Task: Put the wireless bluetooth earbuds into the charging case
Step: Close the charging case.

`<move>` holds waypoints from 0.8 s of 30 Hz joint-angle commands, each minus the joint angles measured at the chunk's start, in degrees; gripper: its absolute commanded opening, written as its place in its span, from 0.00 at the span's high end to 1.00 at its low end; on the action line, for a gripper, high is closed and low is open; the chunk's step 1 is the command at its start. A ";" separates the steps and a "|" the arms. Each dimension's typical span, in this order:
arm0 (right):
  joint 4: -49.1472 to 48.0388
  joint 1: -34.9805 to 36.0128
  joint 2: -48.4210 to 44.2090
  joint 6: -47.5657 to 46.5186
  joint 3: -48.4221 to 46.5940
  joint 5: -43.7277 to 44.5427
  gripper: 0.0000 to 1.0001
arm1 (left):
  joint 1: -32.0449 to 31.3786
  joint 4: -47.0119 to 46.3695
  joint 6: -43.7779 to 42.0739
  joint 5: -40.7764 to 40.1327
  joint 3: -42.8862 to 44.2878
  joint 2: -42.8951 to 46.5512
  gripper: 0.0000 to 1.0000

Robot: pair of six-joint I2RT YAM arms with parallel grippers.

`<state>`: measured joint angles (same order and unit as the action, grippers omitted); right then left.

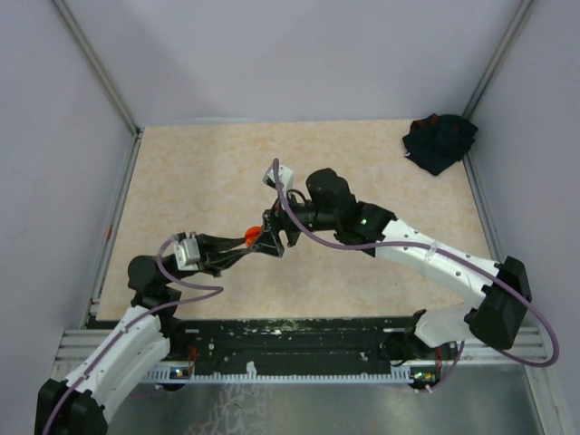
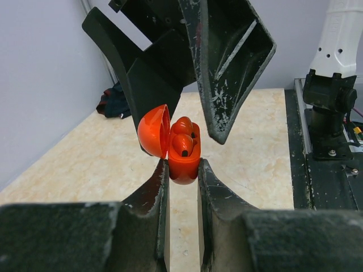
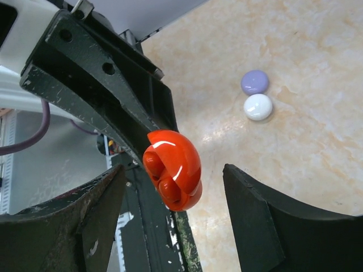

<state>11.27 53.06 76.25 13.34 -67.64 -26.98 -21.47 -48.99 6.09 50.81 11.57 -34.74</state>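
and here we are at the centre of the overhead view, where the left gripper is clamping tight on the lower body of the orange charging case, holding it up off the table. in the left wrist view the case is sitting dead centre, its lid swinging open toward the left of the frame, and the two red earbuds are lying side by side inside it (dark tips showing, and glossy). the right gripper is coming in from the top of that same frame with its jaws spread wide, one finger on each side of the case and neither one touching it. in the right wrist view, down on the table at the upper right, a lavender disc and a white disc are sitting just beside each other. a dark cloth is lying bunched in the upper right corner of the overhead view.
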 commanded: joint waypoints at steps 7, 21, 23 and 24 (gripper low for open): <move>-2.17 -0.42 -3.09 -2.63 -2.74 -5.94 0.32 | -0.04 0.49 1.03 0.43 2.34 -0.86 1.00; -3.56 -0.41 -6.54 -3.85 -0.80 -3.96 0.32 | -0.01 1.81 1.44 0.28 2.84 -1.94 1.00; -3.42 -0.50 -6.98 -4.36 -0.66 -3.66 0.32 | 0.00 1.87 1.66 0.14 2.93 -2.12 1.00; -3.37 -0.49 -7.32 -4.57 -0.51 -3.31 0.32 | -0.04 2.00 1.78 -0.06 2.97 -2.16 1.00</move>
<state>11.38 52.97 72.05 10.41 -67.57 -31.05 -21.50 -47.05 6.79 50.83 12.75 -36.73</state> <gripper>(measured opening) 0.678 0.231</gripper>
